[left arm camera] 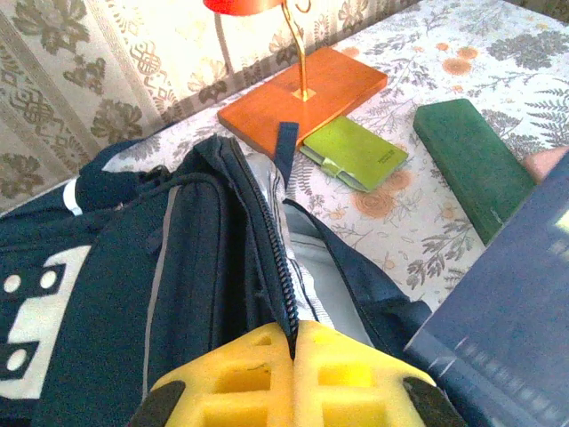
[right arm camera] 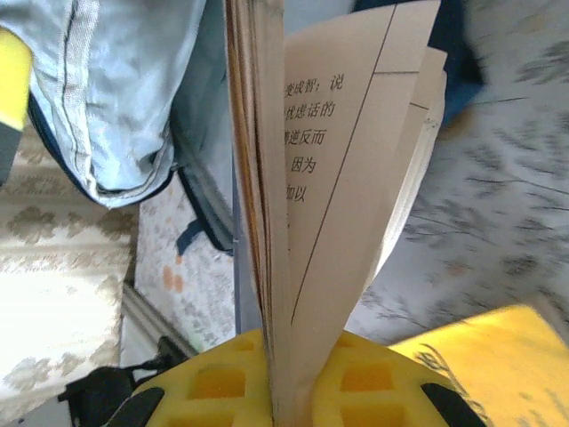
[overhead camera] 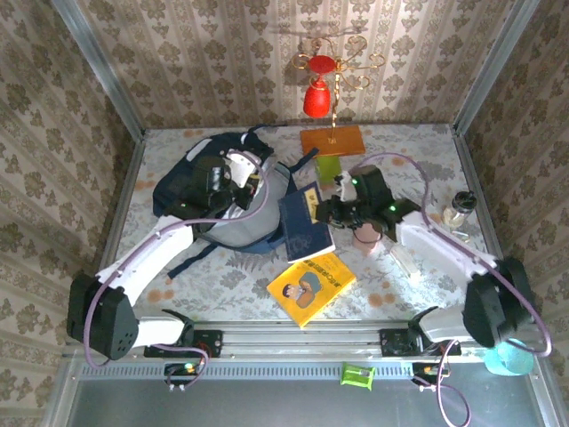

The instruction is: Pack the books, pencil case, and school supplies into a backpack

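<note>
Navy book point(overhead camera: 305, 224) is partly hidden by right end effector point(overhead camera: 325, 211).

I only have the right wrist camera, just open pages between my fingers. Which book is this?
Observer: The navy book. The right gripper holds it tilted up beside the backpack.
Operator: Is anything holding the backpack?
Observer: Yes, the left gripper is shut on its zip edge, at the opening.
Operator: Which supplies are out on the table?
Observer: A light green piece lies against the orange slab, and a dark green piece lies close beside it.
</note>
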### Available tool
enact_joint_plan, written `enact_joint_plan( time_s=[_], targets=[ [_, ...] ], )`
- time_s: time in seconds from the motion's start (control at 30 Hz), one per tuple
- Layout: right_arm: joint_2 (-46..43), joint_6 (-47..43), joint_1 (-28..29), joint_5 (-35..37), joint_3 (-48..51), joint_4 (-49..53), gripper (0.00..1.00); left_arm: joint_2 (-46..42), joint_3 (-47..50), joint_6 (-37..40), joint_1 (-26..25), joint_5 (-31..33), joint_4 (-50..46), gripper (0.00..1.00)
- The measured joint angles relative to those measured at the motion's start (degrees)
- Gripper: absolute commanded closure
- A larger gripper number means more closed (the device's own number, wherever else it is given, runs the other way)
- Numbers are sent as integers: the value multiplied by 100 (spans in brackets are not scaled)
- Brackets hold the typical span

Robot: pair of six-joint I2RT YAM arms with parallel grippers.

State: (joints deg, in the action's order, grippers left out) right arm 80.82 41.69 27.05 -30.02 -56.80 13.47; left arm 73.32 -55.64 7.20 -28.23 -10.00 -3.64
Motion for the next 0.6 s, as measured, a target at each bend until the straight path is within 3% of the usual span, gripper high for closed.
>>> enact_joint_plan(
  time_s=[0.37,0.6],
  targets=[
    [2970,1110,404,-437,-1902,-1480,100,-310,-122,120,518,-457,28,100],
    [3985,2229,874,765,-3005,-2212,100,-308,-448,94,562,-575,20,100]
  ],
)
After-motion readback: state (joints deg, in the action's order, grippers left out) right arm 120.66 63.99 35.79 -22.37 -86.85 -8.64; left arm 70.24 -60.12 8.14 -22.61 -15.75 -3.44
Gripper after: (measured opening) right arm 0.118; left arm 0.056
